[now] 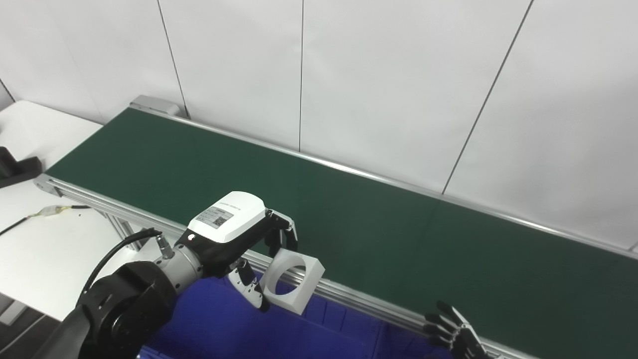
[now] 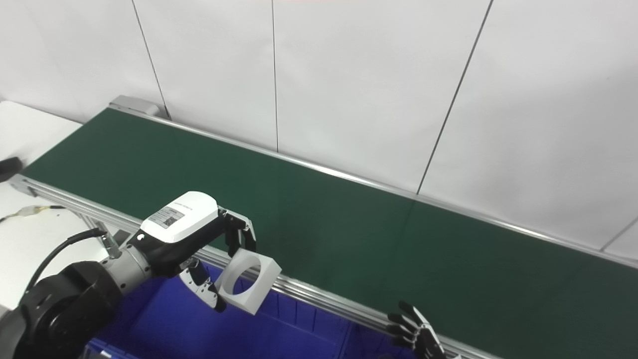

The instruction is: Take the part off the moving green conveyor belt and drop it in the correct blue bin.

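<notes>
My left hand (image 1: 239, 234) is shut on a white square part (image 1: 293, 280) with a round hole through it. It holds the part tilted above the near rail of the green conveyor belt (image 1: 349, 224) and over the blue bin (image 1: 239, 324); the part also shows in the right eye view (image 2: 247, 280). My right hand (image 1: 456, 334) is at the bottom edge beside the belt's near rail, fingers spread and empty. The belt surface carries no other part in view.
A white table (image 1: 45, 249) lies left of the belt with a black object (image 1: 17, 169) and a cable (image 1: 45, 212) on it. White wall panels (image 1: 349, 75) stand behind the belt. The bin has a divider wall (image 1: 381, 334) to the right.
</notes>
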You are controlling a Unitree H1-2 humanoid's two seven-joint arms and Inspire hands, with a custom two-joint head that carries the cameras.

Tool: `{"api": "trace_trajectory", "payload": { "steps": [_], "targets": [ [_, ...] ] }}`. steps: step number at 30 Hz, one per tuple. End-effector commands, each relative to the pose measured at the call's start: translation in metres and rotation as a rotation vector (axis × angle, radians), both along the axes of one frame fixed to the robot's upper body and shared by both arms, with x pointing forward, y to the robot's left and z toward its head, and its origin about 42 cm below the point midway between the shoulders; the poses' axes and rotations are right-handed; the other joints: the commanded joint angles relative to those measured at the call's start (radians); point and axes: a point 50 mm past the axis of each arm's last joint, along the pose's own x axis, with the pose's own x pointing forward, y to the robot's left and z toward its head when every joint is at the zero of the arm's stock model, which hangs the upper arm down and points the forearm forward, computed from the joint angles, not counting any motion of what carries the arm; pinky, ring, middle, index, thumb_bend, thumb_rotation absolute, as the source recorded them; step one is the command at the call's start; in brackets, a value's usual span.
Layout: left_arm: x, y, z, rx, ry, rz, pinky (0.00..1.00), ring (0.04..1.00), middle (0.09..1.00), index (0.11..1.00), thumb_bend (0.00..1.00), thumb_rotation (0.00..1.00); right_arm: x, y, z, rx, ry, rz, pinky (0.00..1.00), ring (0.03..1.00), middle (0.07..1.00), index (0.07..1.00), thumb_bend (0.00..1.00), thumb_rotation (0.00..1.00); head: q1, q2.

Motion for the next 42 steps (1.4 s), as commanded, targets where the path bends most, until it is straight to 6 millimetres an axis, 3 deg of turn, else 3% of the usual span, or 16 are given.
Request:
{"api": "trace_trajectory", "payload": {
  "steps": [1,4,19,28,42],
  "targets": [
    [-0.004,-0.001,0.008,-0.004,-0.075,0.001,0.6,0.534,0.454,0.508,0.52,0.0,0.005,0.0,0.013,0.018,-0.054,0.005,0.66,0.725,0.773,0.864,0.7,0.61,0.003,0.007],
    [-0.007,-0.001,0.0,-0.016,-0.067,0.012,0.56,0.498,0.445,0.508,0.52,0.0,0.006,0.0,0.014,0.016,-0.058,0.003,0.65,0.721,0.768,0.862,0.7,0.61,0.006,0.013],
    [-0.017,-0.005,-0.06,-0.075,0.042,0.099,0.55,0.483,0.452,0.503,0.52,0.0,0.007,-0.008,0.024,0.017,-0.057,-0.006,0.65,0.717,0.765,0.856,0.69,0.59,0.039,0.069],
    [-0.007,-0.017,-0.087,-0.074,0.096,0.065,0.57,0.5,0.46,0.502,0.52,0.0,0.008,-0.018,0.029,0.009,-0.057,-0.002,0.65,0.713,0.763,0.854,0.65,0.56,0.059,0.095],
    [-0.001,-0.027,-0.126,-0.043,0.168,0.055,0.57,0.509,0.47,0.497,0.52,0.0,0.014,-0.033,0.032,-0.017,-0.065,-0.001,0.64,0.713,0.76,0.851,0.67,0.6,0.078,0.122]
  ]
}}
